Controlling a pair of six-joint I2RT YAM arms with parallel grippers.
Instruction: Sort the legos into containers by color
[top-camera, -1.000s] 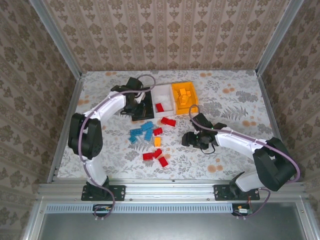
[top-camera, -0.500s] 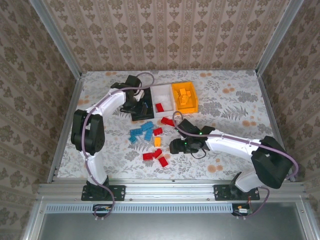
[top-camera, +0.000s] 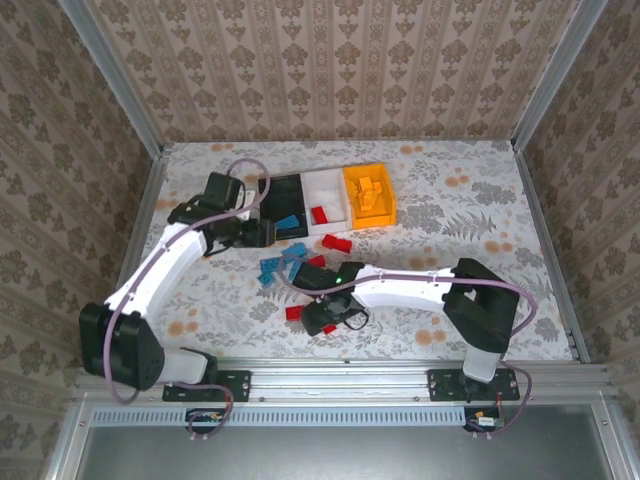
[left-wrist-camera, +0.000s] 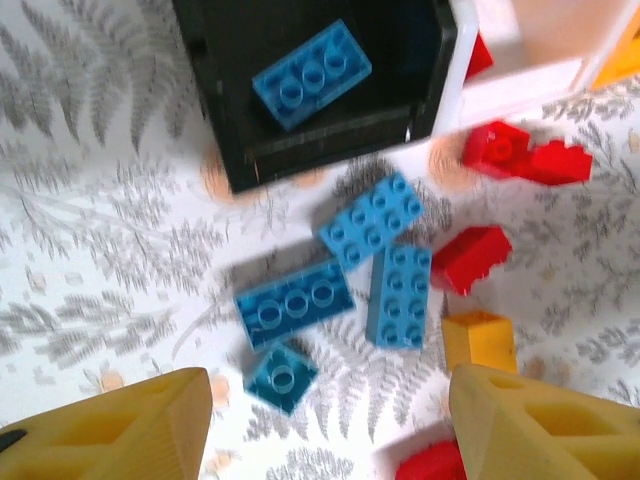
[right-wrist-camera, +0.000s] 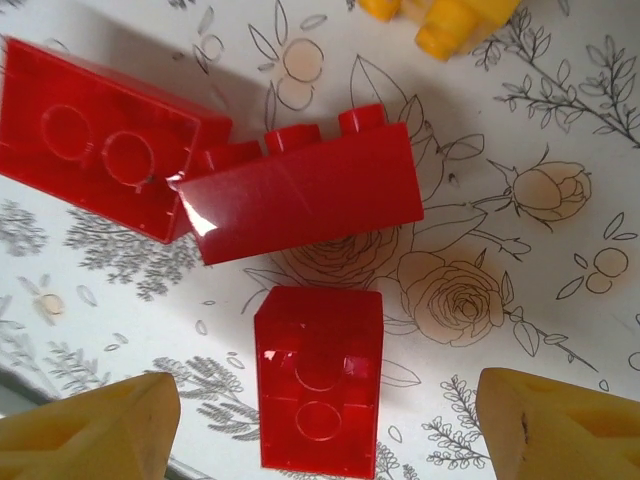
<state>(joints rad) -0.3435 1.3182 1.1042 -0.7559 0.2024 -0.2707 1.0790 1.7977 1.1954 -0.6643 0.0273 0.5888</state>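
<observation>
My left gripper (top-camera: 255, 232) hangs open and empty just left of the blue legos (left-wrist-camera: 375, 220) on the table, near the black bin (top-camera: 275, 190). One blue lego (left-wrist-camera: 310, 75) lies inside that bin. The white bin (top-camera: 328, 186) holds a red lego (top-camera: 320, 214), and the orange-yellow bin (top-camera: 380, 208) holds several orange ones. My right gripper (right-wrist-camera: 325, 400) is open low over the near red legos, its fingers either side of one red lego (right-wrist-camera: 318, 375) lying studs down. Two more red legos (right-wrist-camera: 300, 190) lie just beyond it.
A red pair (left-wrist-camera: 525, 155) lies in front of the white bin. An orange lego (left-wrist-camera: 478, 340) and a red one (left-wrist-camera: 470, 258) sit beside the blue group. A yellow piece (right-wrist-camera: 440, 20) lies past the red ones. The table's near rail (top-camera: 340, 375) runs close behind the right gripper.
My left gripper has drawn back from over the black bin, where a blue lego now lies. My right gripper has swung left and nearer, down over the red legos.
</observation>
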